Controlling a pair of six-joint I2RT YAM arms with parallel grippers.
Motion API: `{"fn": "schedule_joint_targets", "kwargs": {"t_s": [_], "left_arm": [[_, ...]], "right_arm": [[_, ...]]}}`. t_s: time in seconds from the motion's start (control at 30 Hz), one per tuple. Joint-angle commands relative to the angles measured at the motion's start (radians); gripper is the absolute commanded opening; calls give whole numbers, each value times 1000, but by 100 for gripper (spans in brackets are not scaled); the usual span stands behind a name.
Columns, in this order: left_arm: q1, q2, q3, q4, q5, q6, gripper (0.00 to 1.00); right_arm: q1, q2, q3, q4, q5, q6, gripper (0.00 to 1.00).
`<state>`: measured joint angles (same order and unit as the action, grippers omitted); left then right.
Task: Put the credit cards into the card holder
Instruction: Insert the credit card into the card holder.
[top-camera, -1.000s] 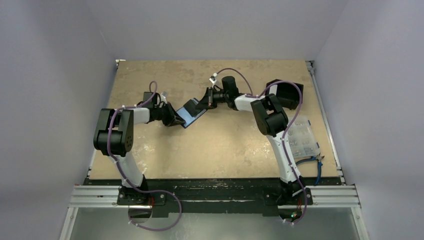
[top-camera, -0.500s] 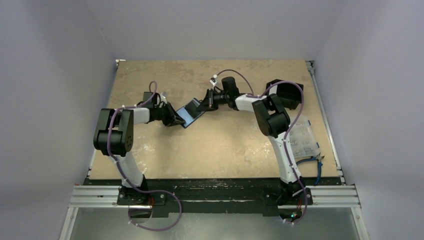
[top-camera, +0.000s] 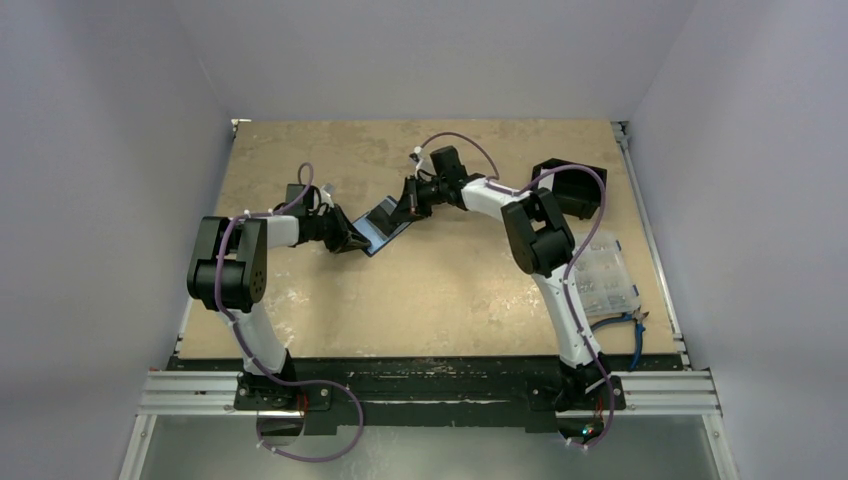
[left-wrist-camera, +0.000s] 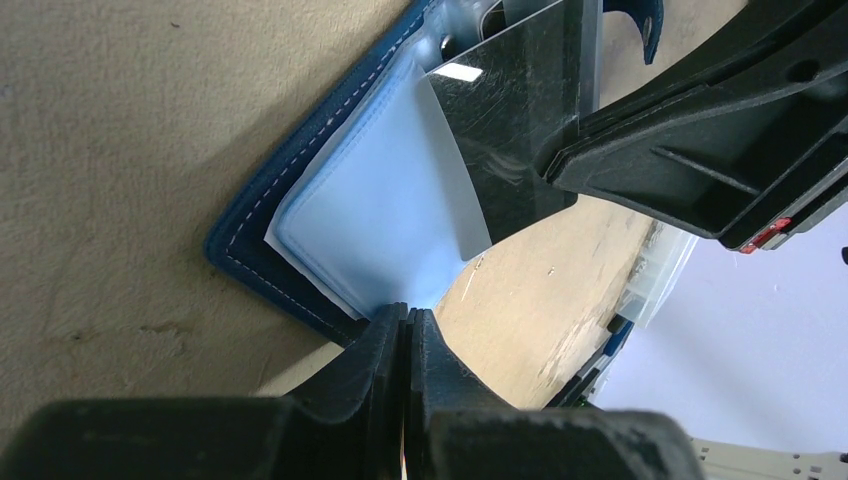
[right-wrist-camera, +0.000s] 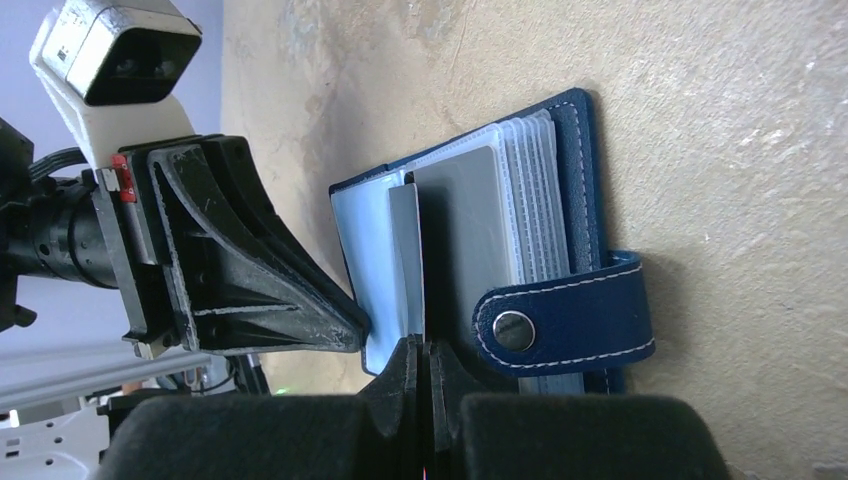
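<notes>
Top view: a pale brown chipboard worktop (top-camera: 450, 290) is carrying two black-and-white robot arms that are reaching in from its near edge. A navy-blue folding card holder (top-camera: 378, 222) is lying open a little left of the middle, nearer the far edge than the near one. The left gripper (top-camera: 352, 243) is meeting it from the left and the right gripper (top-camera: 403, 208) from the right. A black open-sided box (top-camera: 572, 187) is sitting near the far right corner, and a clear plastic compartment box (top-camera: 607, 280) is lying along the right edge.

Left wrist view: the left gripper (left-wrist-camera: 408, 318) is pinching one corner of the card holder (left-wrist-camera: 350, 215), its jaws pressed together on the pale blue inner lining. The right gripper (left-wrist-camera: 565, 160) is clamping a dark glossy plastic card (left-wrist-camera: 515, 130), which is standing tilted against the open lining.

Right wrist view: the right gripper (right-wrist-camera: 421, 350) is squeezing the near edge of the card (right-wrist-camera: 404, 255), seen almost edge-on and standing between the pale blue flap and a stack of clear plastic sleeves (right-wrist-camera: 530, 200). The left gripper (right-wrist-camera: 350, 325) is touching the flap's near corner. A navy strap with a metal snap (right-wrist-camera: 570, 320) is folding over the sleeves on the right.
</notes>
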<state>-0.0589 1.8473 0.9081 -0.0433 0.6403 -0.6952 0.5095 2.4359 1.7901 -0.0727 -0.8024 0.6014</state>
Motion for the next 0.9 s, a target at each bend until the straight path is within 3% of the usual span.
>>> {"fn": "schedule_joint_targets", "kwargs": {"t_s": [0.0, 0.33, 0.47, 0.63, 0.87], "left_arm": [[1, 49, -18, -70, -99, 31, 0], [0, 51, -17, -67, -95, 32, 0], [0, 36, -10, -69, -96, 40, 0], [1, -23, 7, -83, -63, 37, 0], [7, -181, -12, -126, -96, 17, 8]], "right_arm": [[15, 37, 45, -144, 46, -72, 0], [25, 130, 228, -314, -20, -206, 0], [38, 130, 269, -358, 67, -276, 0], [38, 53, 197, -285, 186, -267, 16], [39, 64, 291, -395, 298, -322, 26]]}}
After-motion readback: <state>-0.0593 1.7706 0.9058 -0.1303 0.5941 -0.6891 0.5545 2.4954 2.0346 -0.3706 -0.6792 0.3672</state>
